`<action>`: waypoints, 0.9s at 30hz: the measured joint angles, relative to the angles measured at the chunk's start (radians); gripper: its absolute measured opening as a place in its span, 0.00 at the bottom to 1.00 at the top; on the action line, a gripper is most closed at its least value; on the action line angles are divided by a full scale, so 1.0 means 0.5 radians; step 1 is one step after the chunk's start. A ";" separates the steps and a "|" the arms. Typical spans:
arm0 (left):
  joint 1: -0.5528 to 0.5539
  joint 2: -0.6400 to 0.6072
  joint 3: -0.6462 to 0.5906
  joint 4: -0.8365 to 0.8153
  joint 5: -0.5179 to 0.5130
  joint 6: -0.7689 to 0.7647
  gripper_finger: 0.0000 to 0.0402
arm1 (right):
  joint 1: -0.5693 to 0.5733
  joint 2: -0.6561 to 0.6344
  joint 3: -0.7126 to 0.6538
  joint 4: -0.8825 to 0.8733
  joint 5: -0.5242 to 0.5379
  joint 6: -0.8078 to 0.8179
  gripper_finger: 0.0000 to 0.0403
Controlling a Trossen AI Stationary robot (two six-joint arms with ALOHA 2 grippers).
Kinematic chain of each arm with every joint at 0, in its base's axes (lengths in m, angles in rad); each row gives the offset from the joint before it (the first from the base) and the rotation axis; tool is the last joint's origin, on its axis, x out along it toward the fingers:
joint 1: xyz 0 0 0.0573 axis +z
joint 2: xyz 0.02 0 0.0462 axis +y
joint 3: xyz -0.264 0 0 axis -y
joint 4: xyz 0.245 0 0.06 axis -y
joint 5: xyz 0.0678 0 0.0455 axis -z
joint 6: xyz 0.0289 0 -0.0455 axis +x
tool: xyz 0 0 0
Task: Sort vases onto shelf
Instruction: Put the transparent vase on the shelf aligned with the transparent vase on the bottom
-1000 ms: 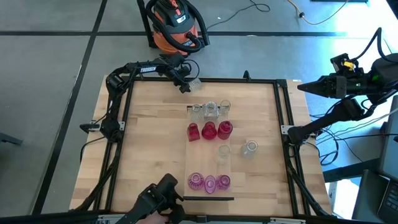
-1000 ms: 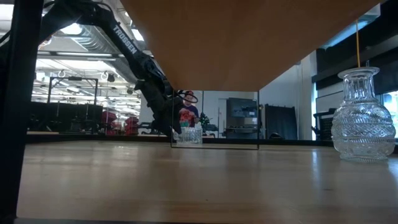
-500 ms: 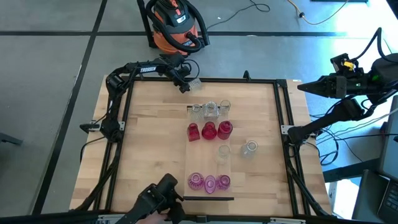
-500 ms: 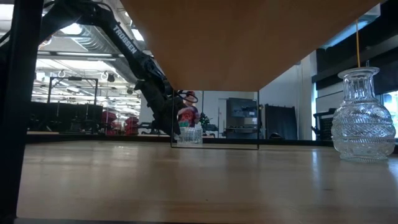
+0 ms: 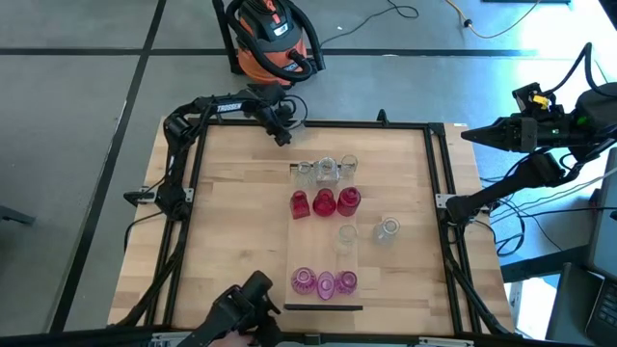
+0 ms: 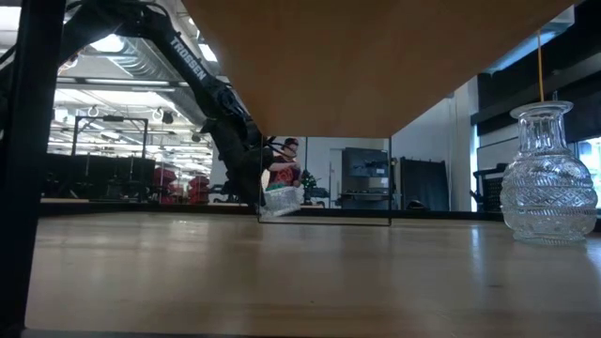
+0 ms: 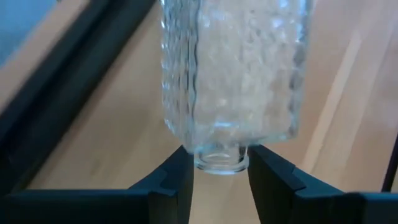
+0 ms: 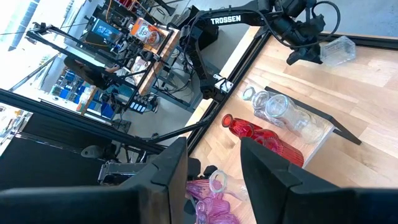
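Glass from above: left gripper (image 5: 286, 126) at the table's far edge holds a clear vase (image 5: 297, 123); other vases stand on the shelf (image 5: 325, 231).
Low view: held vase (image 6: 283, 197) tilted.
Left wrist: fingers (image 7: 177, 180) clamped on the vase's neck.
Right wrist: right gripper (image 8: 211, 168) off the table, fingers apart, holding nothing.

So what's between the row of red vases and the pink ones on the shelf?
One clear vase stands on the shelf between the red vases and pink vases, seen in the high view.

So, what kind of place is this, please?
Probably a robotics lab or workshop: a framed wooden table with two mounted arms, an orange shop vacuum on the grey floor, and racks of electronic equipment in the room behind.
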 joint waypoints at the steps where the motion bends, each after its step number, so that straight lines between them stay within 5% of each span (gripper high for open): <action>1: 0.000 0.000 0.000 -0.042 -0.002 0.000 0.29 | 0.000 0.000 0.001 0.000 0.000 0.000 0.33; 11: 0.001 -0.085 -0.006 -0.392 -0.166 0.054 0.29 | 0.000 0.000 0.000 0.000 -0.001 -0.001 0.33; 27: -0.141 -0.728 -0.006 -1.259 -0.510 0.050 0.29 | 0.000 0.000 0.000 0.000 0.000 0.000 0.33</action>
